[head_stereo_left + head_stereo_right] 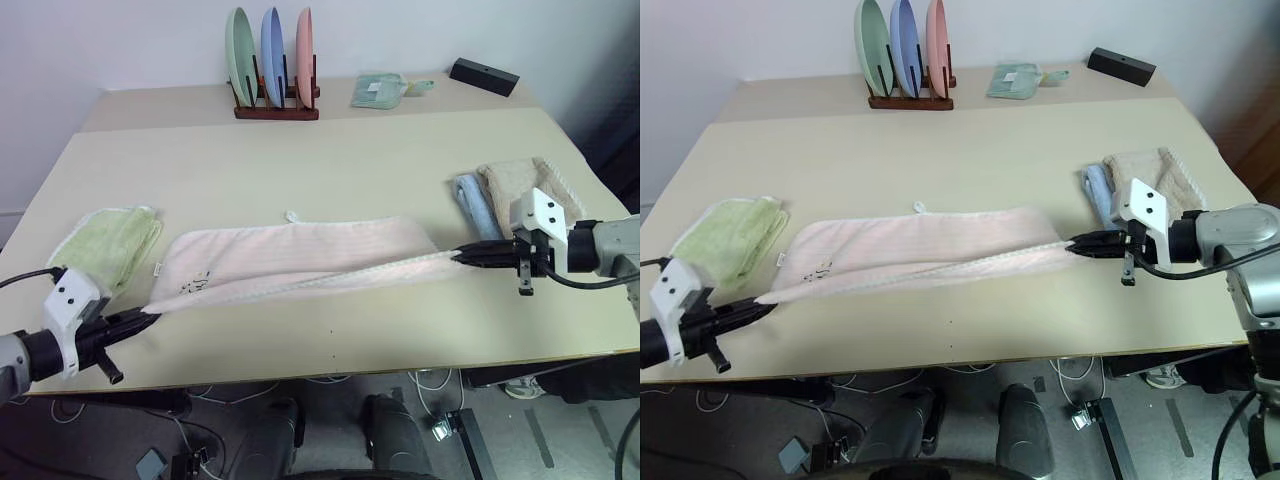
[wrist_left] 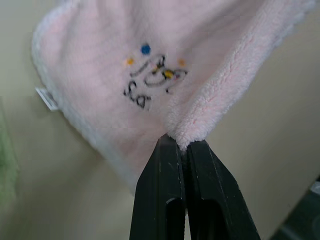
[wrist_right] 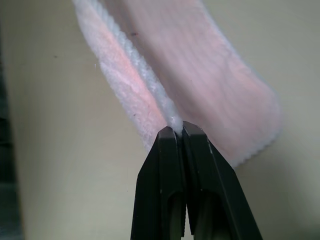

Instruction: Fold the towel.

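Pale pink towel (image 1: 300, 255) spread lengthwise across the middle of the tan table (image 1: 330, 165), far long edge lying flat, near long edge lifted off the surface and stretched taut between two grippers. Left gripper (image 1: 148, 318) near the front left corner of the table, black fingers (image 2: 170, 190) clamped tight on one corner of the towel, just beside the small dark embroidered mark (image 2: 152, 80). Right gripper (image 1: 462, 257) toward the right side, fingers (image 3: 172, 185) pinched shut on the white trim at the opposite near corner.

Judged progress: near the end of the first fold. Both near corners secured and raised, cloth doubled only partly along the near edge, no finished crease yet. Left to do, by the look of it: laying the held edge down flat, letting go, then probably folding again across the length.

Elsewhere on the table: light green folded towel (image 1: 115, 240) just beside the pink towel's left end, beige towel (image 1: 520, 185) with a blue cloth (image 1: 475, 205) behind the right gripper, plate rack (image 1: 275, 70) with three upright plates at the back, black box (image 1: 484, 75) at the far right corner.
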You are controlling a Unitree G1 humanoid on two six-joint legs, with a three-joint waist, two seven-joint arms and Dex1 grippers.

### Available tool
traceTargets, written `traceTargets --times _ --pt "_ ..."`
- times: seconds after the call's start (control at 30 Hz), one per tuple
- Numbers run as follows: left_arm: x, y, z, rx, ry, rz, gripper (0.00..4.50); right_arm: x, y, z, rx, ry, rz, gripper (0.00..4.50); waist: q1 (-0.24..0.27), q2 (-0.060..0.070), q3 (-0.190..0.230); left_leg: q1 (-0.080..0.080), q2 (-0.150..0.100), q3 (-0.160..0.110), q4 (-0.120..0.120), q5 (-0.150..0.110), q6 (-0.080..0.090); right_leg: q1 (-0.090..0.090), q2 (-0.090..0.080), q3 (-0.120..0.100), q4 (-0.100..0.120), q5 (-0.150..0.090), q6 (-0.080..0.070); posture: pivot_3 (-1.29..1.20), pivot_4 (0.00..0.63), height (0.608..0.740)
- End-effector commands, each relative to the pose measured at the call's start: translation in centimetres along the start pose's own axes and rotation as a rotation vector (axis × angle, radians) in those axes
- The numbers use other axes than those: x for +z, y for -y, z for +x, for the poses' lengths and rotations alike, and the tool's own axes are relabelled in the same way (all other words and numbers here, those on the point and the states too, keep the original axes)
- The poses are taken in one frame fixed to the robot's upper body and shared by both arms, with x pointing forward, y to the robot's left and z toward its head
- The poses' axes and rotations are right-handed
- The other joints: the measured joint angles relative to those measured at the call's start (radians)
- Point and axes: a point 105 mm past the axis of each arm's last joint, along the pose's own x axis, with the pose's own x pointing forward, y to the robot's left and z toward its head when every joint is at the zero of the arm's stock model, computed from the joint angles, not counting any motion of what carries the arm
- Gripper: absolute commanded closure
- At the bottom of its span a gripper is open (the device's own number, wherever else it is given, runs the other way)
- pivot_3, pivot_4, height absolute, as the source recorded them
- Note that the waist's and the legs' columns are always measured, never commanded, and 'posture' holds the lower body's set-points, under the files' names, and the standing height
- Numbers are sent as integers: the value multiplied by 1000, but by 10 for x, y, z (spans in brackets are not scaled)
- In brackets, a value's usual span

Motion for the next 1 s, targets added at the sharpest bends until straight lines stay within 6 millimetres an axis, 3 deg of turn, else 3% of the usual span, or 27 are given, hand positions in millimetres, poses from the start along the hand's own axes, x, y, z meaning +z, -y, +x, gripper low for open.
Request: traceTargets --times 0.03,0.3,0.5,0.77,0.87,1.0 --pt "9 -17 15 47 9 70 4500 1 24 6 -109 -21 -63 4472 0 0 0 0 0 0 0 0 0 0 0 0 0 0 0 0 150 740" --pt "18 -56 54 116 79 14 4500 -12 47 32 -171 -49 -96 4472 -3 0 0 1 -1 0 -2 0 1 -1 0 0 0 2 3 0 150 740" --pt "9 -64 74 90 53 -19 4500 -13 59 48 -207 -37 -97 4472 -8 0 0 1 0 0 -3 0 0 -2 1 0 1 3 2 0 150 740" --pt "5 -67 83 84 59 -72 4500 -15 63 55 -210 -26 -79 4472 -8 0 0 1 0 0 -2 0 0 -2 1 0 2 3 2 0 150 740" --pt "7 -72 80 108 84 -111 3586 -17 63 55 -199 -31 -61 3605 -8 0 0 1 0 0 -2 0 -1 -2 1 0 2 3 2 0 150 740" --pt "15 -82 79 182 129 -98 1599 -17 74 56 -276 -42 -90 1584 -9 0 0 1 0 0 -2 0 -1 -2 1 0 2 3 2 0 150 740"
